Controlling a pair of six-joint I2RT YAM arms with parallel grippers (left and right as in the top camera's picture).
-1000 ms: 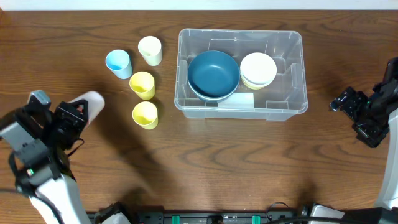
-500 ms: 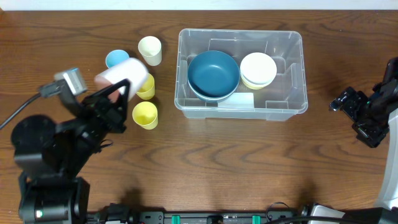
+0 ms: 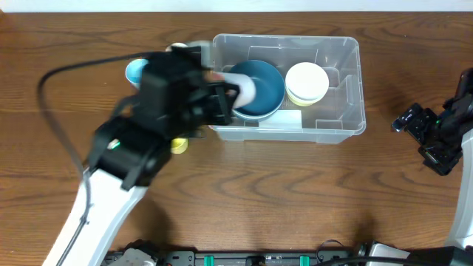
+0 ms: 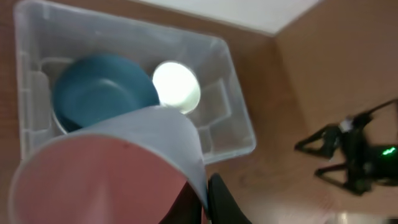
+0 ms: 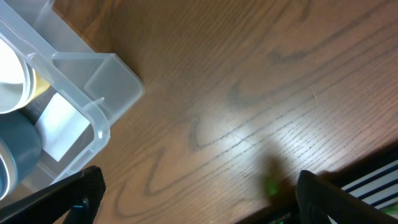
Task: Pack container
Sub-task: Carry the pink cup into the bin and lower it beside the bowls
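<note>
Across the brown wooden tabletop (image 3: 295, 192), the container (image 3: 346, 96) is the biggest thing, a clear open-topped bin sitting right of centre toward the far edge; next in size is the left arm, blurred in the overhead view, reaching over the container's left wall; its left hand (image 3: 230, 94) is clamped on a white cup (image 4: 143, 149), which the wrist view shows lying on its side with its open mouth and pinkish inside toward the camera; the cup hangs over the near-left part of the bin, above the rim of the blue bowl (image 3: 262, 89), though I cannot tell whether they touch; beside that bowl, inside the bin, sits a white bowl (image 3: 307, 81); the right hand (image 5: 199, 198) waits off to the container's right, fingers spread wide with nothing between them; outside the bin on the left stand a blue cup (image 3: 134, 72) and, partly hidden under the arm, a yellow cup (image 3: 178, 145); the step in hand looks like delivering the cup into the bin; the next move probably calls for lowering it into the blue bowl or onto bare floor near the right end, then releasing only once it is low and settled; the loose cups remain to be packed.
</note>
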